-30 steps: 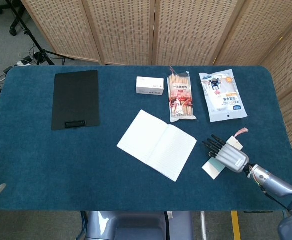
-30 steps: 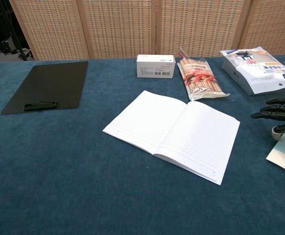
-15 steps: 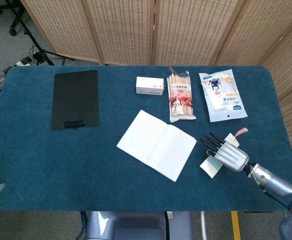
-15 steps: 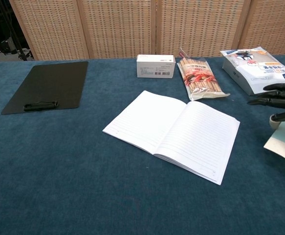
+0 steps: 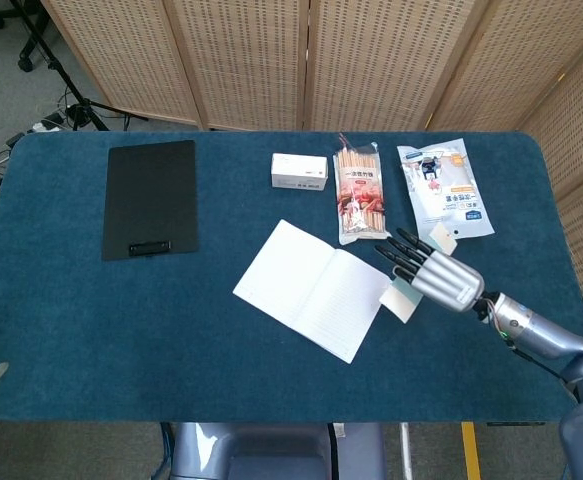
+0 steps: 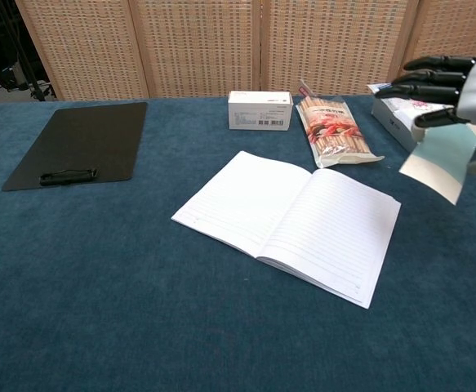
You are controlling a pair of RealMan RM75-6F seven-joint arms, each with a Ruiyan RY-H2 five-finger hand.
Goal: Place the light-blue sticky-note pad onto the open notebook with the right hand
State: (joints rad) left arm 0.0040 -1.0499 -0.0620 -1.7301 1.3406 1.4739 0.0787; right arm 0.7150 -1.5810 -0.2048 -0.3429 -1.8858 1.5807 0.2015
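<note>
Right robot hand (image 5: 439, 278), right of frame centre, pinches the light-blue long sticky-note pad (image 6: 438, 162) under extended dark fingers, lifted clear of the blue-carpeted counter (image 5: 121, 310), just beside the right edge of the open white lined notebook (image 5: 313, 288).

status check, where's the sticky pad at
Right hand holds sticky pad, lifted, just right of the notebook. Left hand's fingertips in view at the left edge. Nothing in the way.
</note>
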